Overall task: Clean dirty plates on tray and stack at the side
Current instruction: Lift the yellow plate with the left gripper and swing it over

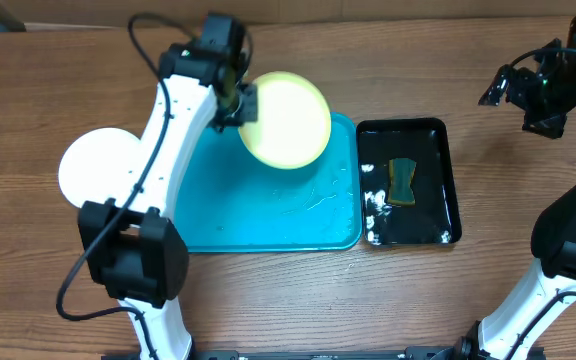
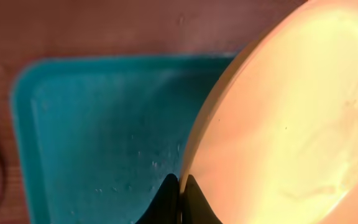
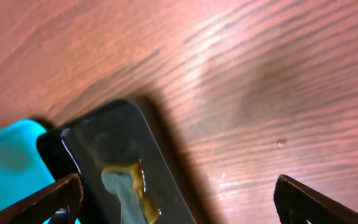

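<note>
Plate: I see its yellow-green face turned up; it is round, so it has no long axis; held over the tray's far edge.
Left gripper: clamped on the plate's left rim.
Left arm: runs up along the tray's left side, wrist bent toward the tray.
Right gripper: fingers apart, well right of the tray.
Table: brown wood grain.
White plate: just left of the tray.

left arm and right arm: glossy white tubular links between boxy black joint housings. a thin black cable loops along the left one. black wedge-shaped fingers.
</note>
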